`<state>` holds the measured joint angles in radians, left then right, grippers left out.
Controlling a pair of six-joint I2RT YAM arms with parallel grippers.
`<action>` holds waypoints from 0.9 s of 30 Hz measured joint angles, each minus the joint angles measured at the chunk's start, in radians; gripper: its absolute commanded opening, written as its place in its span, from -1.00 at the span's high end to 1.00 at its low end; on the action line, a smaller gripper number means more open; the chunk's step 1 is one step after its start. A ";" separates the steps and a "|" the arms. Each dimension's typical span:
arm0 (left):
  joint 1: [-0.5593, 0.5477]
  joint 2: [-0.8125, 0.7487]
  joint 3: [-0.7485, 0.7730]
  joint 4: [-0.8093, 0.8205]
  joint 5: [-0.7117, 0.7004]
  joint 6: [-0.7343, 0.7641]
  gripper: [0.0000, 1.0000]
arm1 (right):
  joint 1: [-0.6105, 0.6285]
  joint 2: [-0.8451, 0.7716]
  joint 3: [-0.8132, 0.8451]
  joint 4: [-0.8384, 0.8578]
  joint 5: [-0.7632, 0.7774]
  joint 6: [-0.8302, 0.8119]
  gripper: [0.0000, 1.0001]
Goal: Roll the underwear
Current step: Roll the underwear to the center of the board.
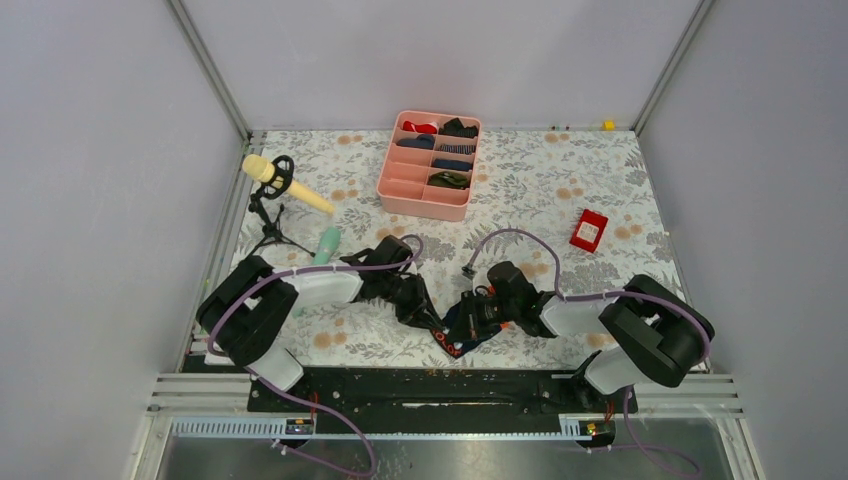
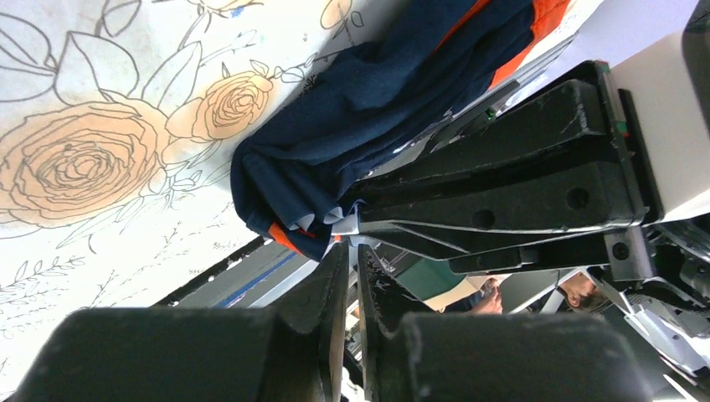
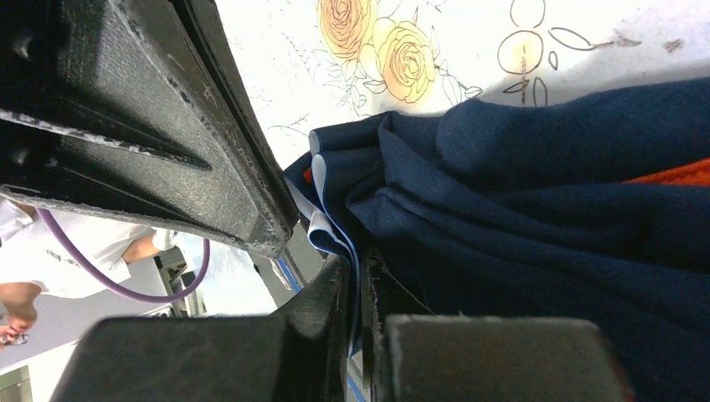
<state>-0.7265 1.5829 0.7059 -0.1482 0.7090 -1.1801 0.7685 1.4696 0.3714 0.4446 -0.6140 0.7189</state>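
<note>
Between left gripper (image 2: pixel 352 249) and right gripper (image 3: pixel 358 268), only the right pinching an edge, the underwear (image 3: pixel 544 218) is bunched: navy folds, orange waistband.

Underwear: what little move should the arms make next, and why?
Probably the right holds still while the left closes on the edge beside it, starting a turn. The right gripper is shut on the underwear, the left gripper is empty just beside it, and it lies bunched, not rolled.

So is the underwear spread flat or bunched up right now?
Bunched, not flat: the underwear sits in thick layered folds, its edge pinched in the right gripper.
</note>
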 measured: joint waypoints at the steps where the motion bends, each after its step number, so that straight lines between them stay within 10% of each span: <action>1: -0.001 0.000 0.000 -0.003 0.000 0.006 0.81 | -0.002 0.002 -0.001 0.004 -0.001 0.002 1.00; 27: -0.035 0.062 0.165 -0.203 -0.088 0.290 1.00 | -0.049 0.107 -0.037 0.173 -0.081 0.089 1.00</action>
<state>-0.7612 1.6451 0.8711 -0.3511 0.6209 -0.8898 0.7197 1.5768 0.3344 0.6178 -0.6952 0.8082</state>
